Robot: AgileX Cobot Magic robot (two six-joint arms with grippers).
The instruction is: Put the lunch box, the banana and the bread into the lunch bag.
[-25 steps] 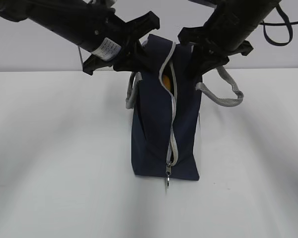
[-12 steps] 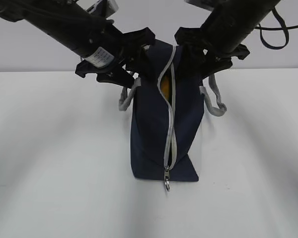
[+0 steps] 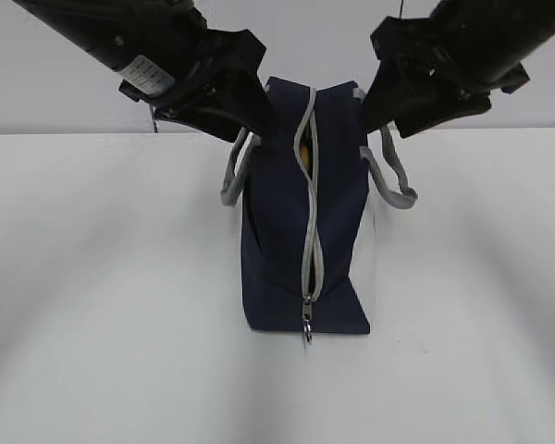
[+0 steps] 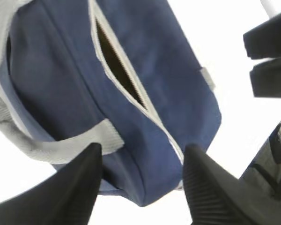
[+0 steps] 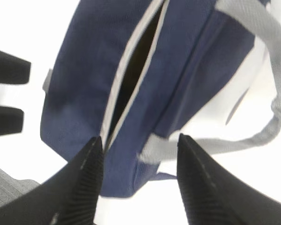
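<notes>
The navy lunch bag (image 3: pixel 277 240) stands upright mid-table, its grey zipper strip (image 3: pixel 309 213) partly parted down the front. A sliver of yellow (image 3: pixel 302 153) shows in the gap; I cannot tell which thing it is. The lunch box, banana and bread are otherwise hidden. My left gripper (image 3: pixel 245 106) is open and empty just above the bag's top left corner; its wrist view shows the gripper (image 4: pixel 143 150) over the bag (image 4: pixel 159 70). My right gripper (image 3: pixel 384 97) is open and empty above the top right corner, with the gripper (image 5: pixel 139 139) over the bag (image 5: pixel 84 70).
Grey webbing handles hang at each side of the bag, the left one (image 3: pixel 233 176) and the right one (image 3: pixel 393 176). The zipper pull (image 3: pixel 307 330) dangles at the bag's base. The white table (image 3: pixel 102 305) stretches around it, with a pale wall behind.
Both grippers have lifted and drawn outward from the bag's top. The right handle has dropped closer to the bag's side, and the opening has narrowed.
</notes>
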